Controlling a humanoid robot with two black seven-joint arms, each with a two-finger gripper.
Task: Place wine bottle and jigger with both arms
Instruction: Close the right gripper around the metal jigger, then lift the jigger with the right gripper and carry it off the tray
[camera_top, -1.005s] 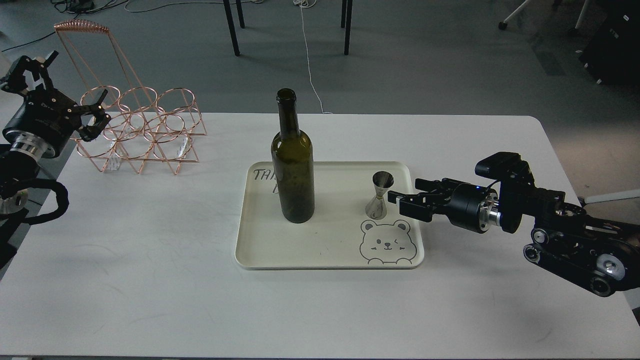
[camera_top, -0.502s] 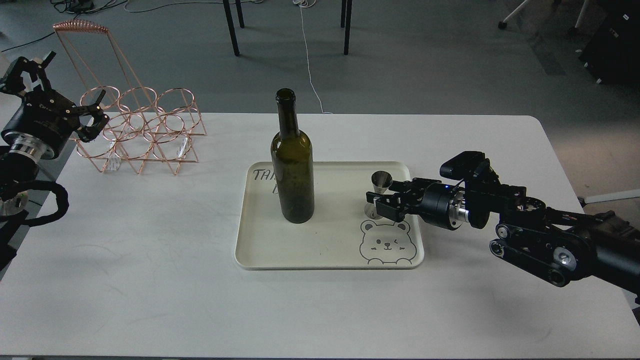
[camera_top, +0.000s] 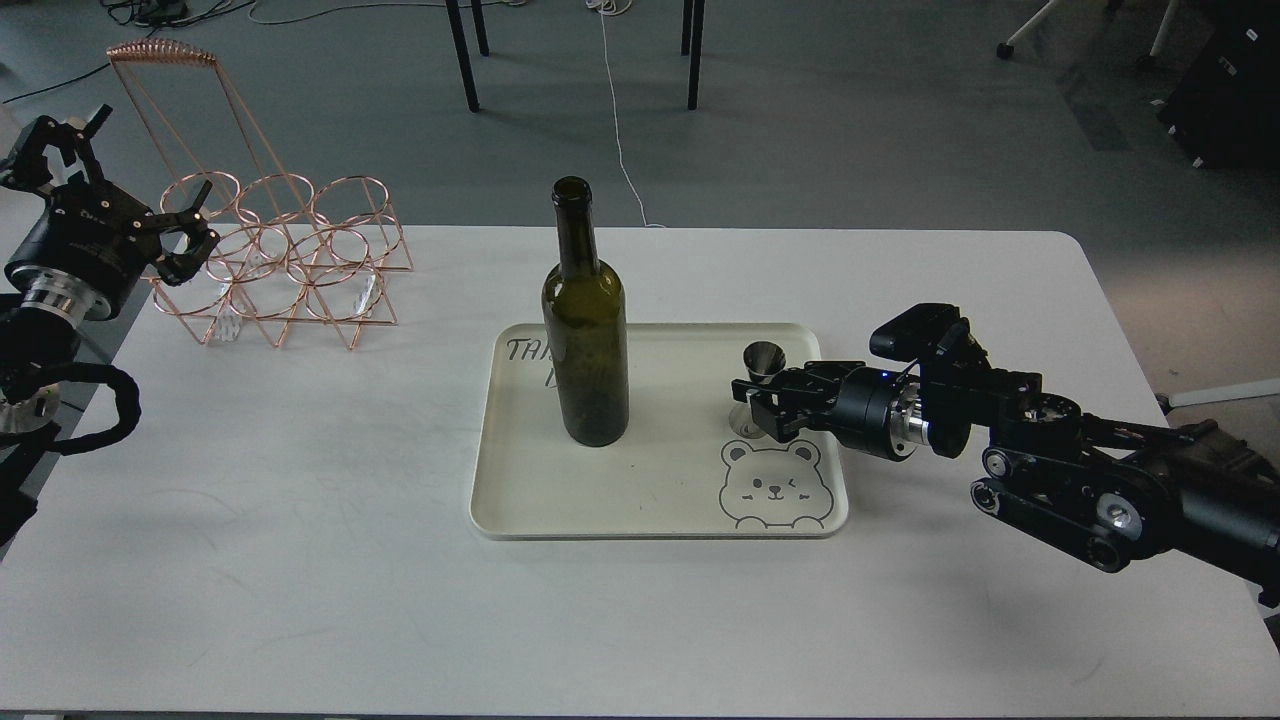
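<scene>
The wine bottle (camera_top: 587, 330) stands upright on the left half of a cream tray (camera_top: 660, 531) with a bear drawing. The small silver jigger (camera_top: 764, 361) stands upright on the tray's right half, above the bear. My right gripper (camera_top: 757, 405) reaches in from the right, low over the tray. Its open fingers straddle the jigger's waist and hide the jigger's lower cone in part. My left gripper (camera_top: 135, 185) is open and empty at the far left, beside the copper rack and far from the bottle.
A copper wire bottle rack (camera_top: 285, 262) with round rings and a tall handle stands at the back left of the white table (camera_top: 300, 560). Chair legs and cables are on the floor beyond the table.
My right arm has moved left toward the jigger until its fingers reach around it. The jigger and bottle have not moved. My left arm has barely shifted.
</scene>
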